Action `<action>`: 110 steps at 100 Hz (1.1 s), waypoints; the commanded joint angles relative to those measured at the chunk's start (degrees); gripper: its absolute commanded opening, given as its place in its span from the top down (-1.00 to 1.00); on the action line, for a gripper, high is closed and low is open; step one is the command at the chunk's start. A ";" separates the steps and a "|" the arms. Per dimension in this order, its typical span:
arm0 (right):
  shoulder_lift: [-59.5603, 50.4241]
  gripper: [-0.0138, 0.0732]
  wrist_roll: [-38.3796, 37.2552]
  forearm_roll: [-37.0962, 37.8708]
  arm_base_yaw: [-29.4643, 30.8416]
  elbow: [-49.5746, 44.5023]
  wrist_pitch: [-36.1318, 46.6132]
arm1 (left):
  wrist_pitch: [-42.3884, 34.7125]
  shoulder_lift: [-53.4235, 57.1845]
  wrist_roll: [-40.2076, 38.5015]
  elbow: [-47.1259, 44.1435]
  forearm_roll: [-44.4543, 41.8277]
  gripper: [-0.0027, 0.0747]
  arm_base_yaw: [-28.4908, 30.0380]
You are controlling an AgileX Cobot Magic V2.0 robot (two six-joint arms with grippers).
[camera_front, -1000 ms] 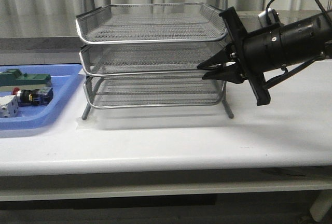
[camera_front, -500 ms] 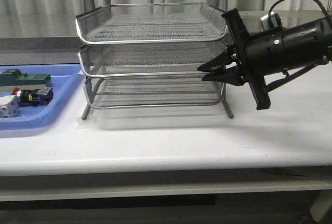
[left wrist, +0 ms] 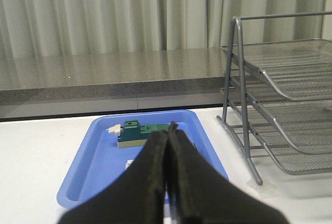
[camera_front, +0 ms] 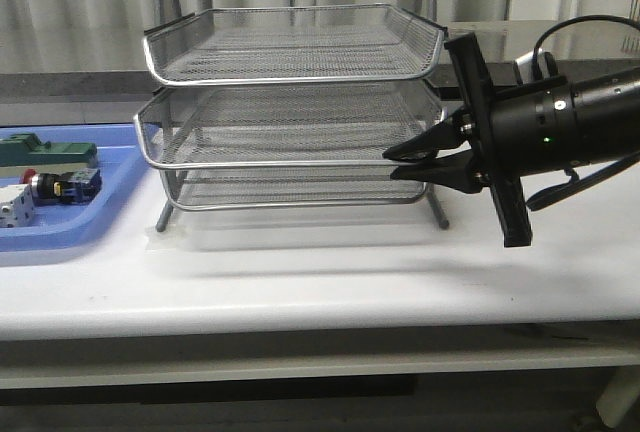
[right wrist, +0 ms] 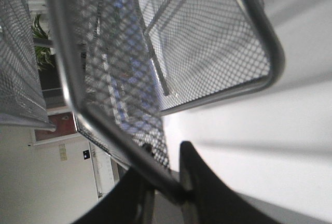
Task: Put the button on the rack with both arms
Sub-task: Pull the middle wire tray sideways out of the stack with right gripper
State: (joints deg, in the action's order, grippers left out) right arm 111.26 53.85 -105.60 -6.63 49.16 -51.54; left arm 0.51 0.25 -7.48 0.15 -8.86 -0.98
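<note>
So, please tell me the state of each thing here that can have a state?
rack: upright, middle tier pulled forward, all tiers empty
right tool: shut on the middle tier's rim wire
left tool: shut, holding nothing
button: lying on its side in the blue tray, untouched

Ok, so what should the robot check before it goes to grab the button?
1. Right gripper holds the rack by its middle rim: ok, the wire sits between the fingers.
2. Middle tier sticks out past the top tier: ok.
3. Button lies uncovered in the blue tray: ok.
4. Left gripper open for picking: not ok, it is shut.
5. Left gripper lined up over the button: cannot tell.
</note>
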 commanded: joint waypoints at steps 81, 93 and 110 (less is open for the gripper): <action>-8.59 0.49 7.62 -2.64 -0.77 -14.53 -4.61 | -4.51 1.82 -0.58 -3.11 0.16 0.99 0.07; -8.73 0.49 7.67 -2.64 -0.77 -14.53 -4.67 | -4.51 1.82 -0.58 -3.11 0.16 0.99 0.07; -8.73 0.49 7.84 -2.64 -0.77 -14.53 -4.74 | -4.51 1.82 -0.58 -3.11 0.16 0.99 0.07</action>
State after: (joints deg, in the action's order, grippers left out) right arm 104.61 59.21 -105.63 -6.44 35.29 -55.60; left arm 0.51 0.25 -7.48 0.15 -8.86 -0.98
